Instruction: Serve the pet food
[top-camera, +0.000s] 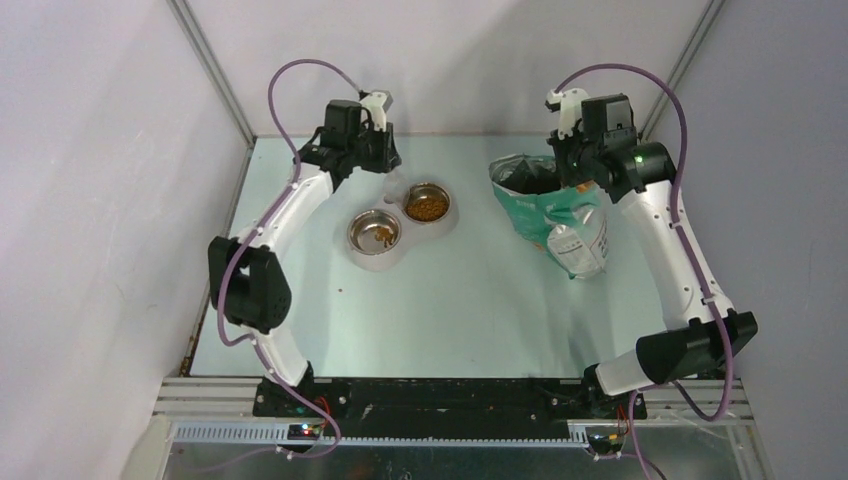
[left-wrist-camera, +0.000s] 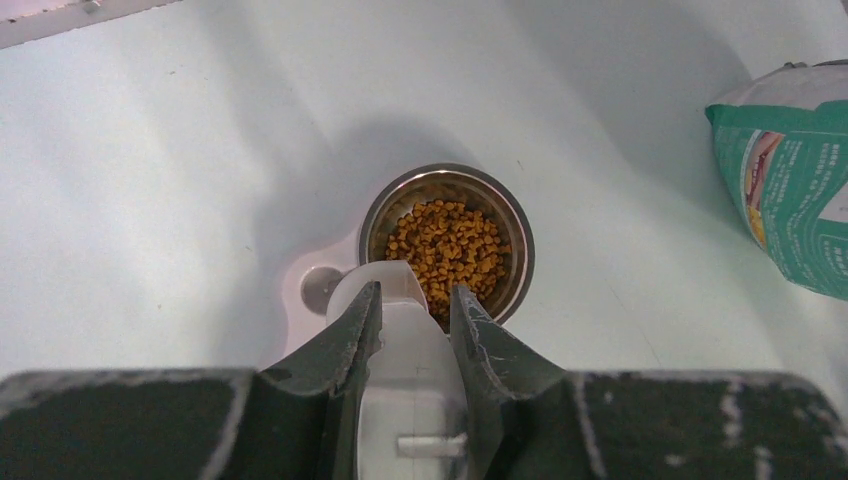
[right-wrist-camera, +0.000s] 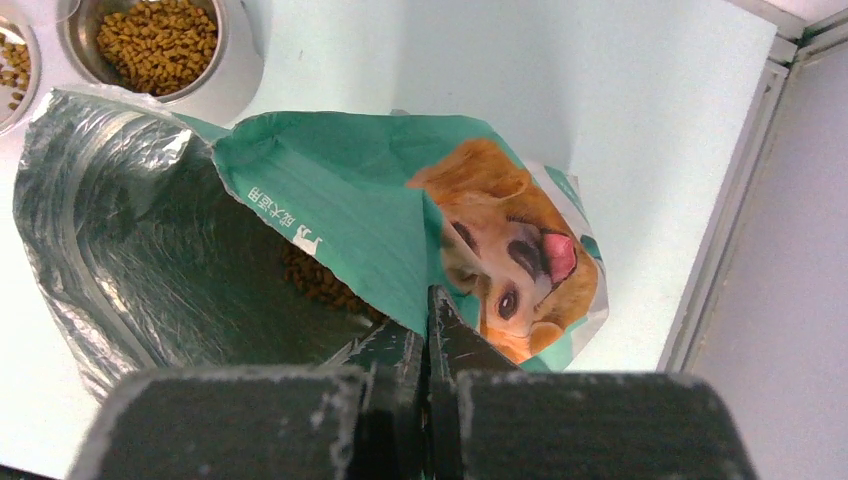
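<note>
Where my left gripper (left-wrist-camera: 415, 295) is hanging: above the rim of the right bowl (left-wrist-camera: 523, 250).
Left jaws: I am pinching the handle of a pale plastic scoop (left-wrist-camera: 405, 370), with one finger bearing on each side.
Scoop tip: it is overlapping the right bowl's rim in the wrist view; whether it is touching, I cannot tell.
Left bowl (top-camera: 374, 232): it is holding only a few brown pellets.
Right bowl: pet food (left-wrist-camera: 445, 245) is lying in a heap that covers its bottom.
Feeder base (top-camera: 378, 263): both steel bowls are sitting in it side by side.
Bag (right-wrist-camera: 330, 190): it is standing open to the right of the bowls, apart from them, with more pet food showing deep inside.
Right gripper (right-wrist-camera: 428, 300): I am pressing my fingers together at the bag's rim; whether the film is caught between them, I cannot tell.
</note>
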